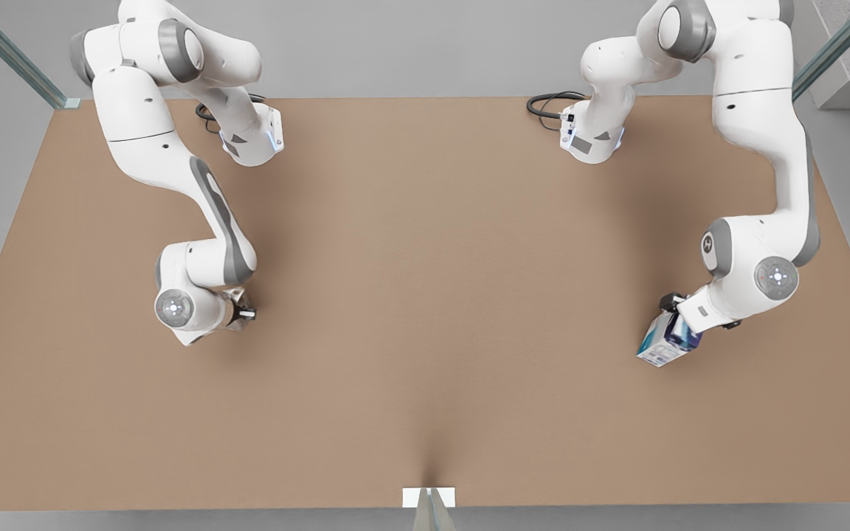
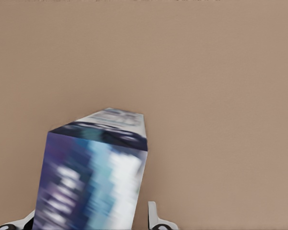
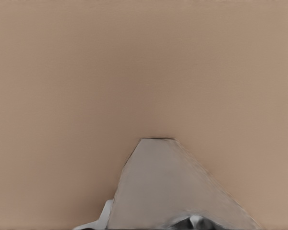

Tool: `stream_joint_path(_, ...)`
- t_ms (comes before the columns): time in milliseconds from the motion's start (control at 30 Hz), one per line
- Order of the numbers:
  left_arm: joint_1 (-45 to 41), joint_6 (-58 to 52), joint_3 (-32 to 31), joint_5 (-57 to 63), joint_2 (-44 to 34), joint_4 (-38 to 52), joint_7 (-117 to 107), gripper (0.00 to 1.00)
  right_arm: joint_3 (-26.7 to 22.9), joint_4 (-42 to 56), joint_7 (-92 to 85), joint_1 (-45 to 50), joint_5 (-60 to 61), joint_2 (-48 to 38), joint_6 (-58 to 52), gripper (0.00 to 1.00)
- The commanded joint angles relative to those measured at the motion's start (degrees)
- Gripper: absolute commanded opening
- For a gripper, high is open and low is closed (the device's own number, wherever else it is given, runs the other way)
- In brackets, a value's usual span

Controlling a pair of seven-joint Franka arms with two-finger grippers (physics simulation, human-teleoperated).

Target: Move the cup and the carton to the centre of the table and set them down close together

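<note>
Tan-brown table point(image 1: 425, 310): matte and bare across its middle, which is where both things are meant to end up.
Carton point(image 1: 665, 341): dark blue, white and teal, tilted, carried near the front view's right edge of the table, well away from the centre.
Left claw point(image 1: 674, 323): closed on the carton's upper end; in the left wrist view the carton point(image 2: 93, 172) sits between the two fingertips point(image 2: 156, 218), with the table well below it.
Cup point(image 3: 175, 189): silver-grey, faceted, seen close in the right wrist view, tapering away from the camera towards the table.
Right claw point(image 1: 244, 313): at the front view's left, apparently gripping the cup, though the arm hides most of it in the front view; how firm the hold is cannot be judged.
Risk, carton: held by one end and slanted, it may swing or slip in transit, or land on an edge and topple.
Risk, cup: smooth tapering facets give little purchase, so it may slide out.
Risk, meeting: both arms converge on the centre; claws or loads may collide, or the things end up too far apart.
</note>
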Motion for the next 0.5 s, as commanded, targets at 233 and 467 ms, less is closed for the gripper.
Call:
stream_joint_path(233,-0.70,-0.04,0.00,0.23,-0.59,-0.02,0.00,0.61,0.09,2.60,-0.40,0.74,-0.09,-0.75,-2.46,0.21)
stream_joint_path(467,-1.23,-0.83,-1.76,4.36,-2.61,2.80,0.79,0.60,-0.26,25.36,0.83,18.40,3.25,10.41,-5.36,0.21)
